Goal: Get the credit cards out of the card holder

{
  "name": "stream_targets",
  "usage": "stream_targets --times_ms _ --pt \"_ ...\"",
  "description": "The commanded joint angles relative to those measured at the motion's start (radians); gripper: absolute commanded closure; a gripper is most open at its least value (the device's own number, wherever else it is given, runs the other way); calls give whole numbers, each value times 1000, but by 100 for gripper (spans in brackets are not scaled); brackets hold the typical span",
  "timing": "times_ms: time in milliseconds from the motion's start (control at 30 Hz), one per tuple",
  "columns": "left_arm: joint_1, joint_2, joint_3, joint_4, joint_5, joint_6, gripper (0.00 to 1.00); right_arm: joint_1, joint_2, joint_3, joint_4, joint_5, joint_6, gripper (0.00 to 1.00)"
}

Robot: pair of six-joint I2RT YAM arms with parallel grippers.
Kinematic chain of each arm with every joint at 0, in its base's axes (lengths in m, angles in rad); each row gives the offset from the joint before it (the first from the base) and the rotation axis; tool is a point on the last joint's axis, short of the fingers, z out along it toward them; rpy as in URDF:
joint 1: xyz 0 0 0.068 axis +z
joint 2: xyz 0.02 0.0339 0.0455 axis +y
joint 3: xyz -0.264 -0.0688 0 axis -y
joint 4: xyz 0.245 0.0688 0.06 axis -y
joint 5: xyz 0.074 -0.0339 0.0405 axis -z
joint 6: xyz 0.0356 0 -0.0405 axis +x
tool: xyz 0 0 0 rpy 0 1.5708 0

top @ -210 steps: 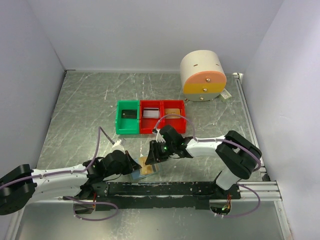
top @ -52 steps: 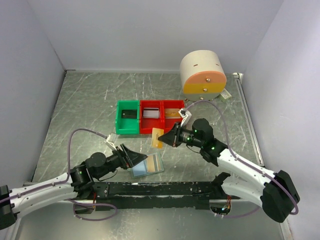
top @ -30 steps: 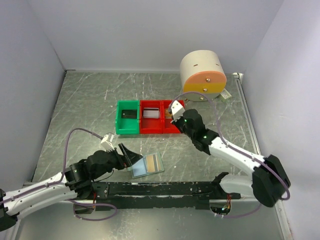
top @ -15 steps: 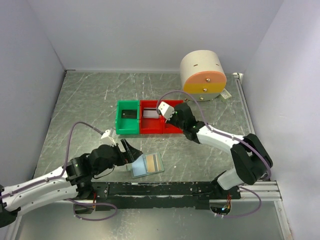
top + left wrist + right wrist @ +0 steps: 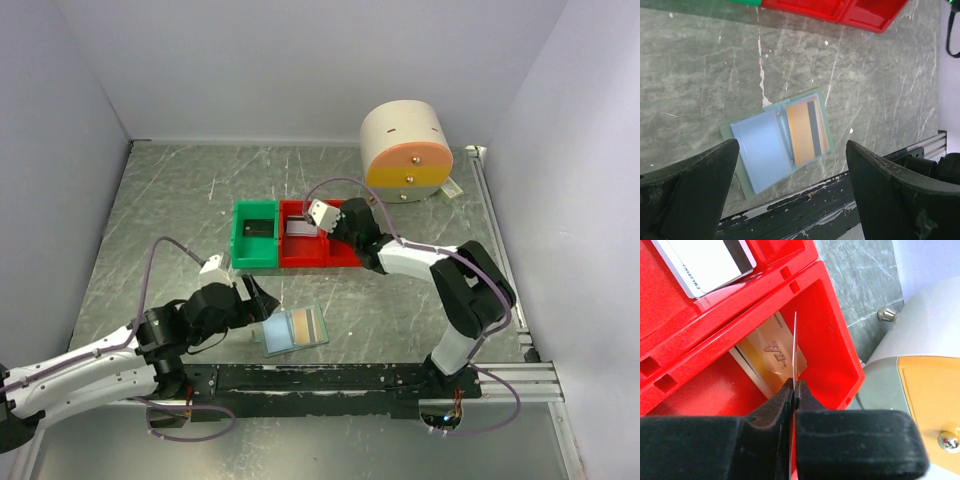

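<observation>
The pale blue card holder (image 5: 293, 329) lies open and flat on the table near the front rail. In the left wrist view the card holder (image 5: 760, 150) shows an orange credit card (image 5: 807, 131) with a grey stripe in its right pocket. My left gripper (image 5: 256, 302) hovers over the holder's left edge, open, its fingers (image 5: 695, 185) wide apart and empty. My right gripper (image 5: 795, 390) is shut on a thin credit card (image 5: 795, 347) seen edge-on, held upright over the right red bin (image 5: 835, 340). A gold card (image 5: 771, 352) lies in that bin.
A green bin (image 5: 255, 236) and two red bins (image 5: 303, 258) stand in a row mid-table; a white card (image 5: 705, 262) lies in the middle one. A round beige drawer unit (image 5: 404, 150) stands behind them. A black rail (image 5: 330, 378) runs along the front edge.
My right arm has moved back from the card holder, now with a card, to over the right red bin. The left gripper has opened fully and drawn slightly back beside the holder.
</observation>
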Motion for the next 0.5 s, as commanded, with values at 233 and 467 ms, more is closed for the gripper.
stream_targets --times_ms 233,467 --pt "62 -67 8 -74 -13 28 0 -16 100 14 167 -6 -93 100" --pt "66 -47 11 -70 1 30 0 -17 114 -12 165 -30 -90 98"
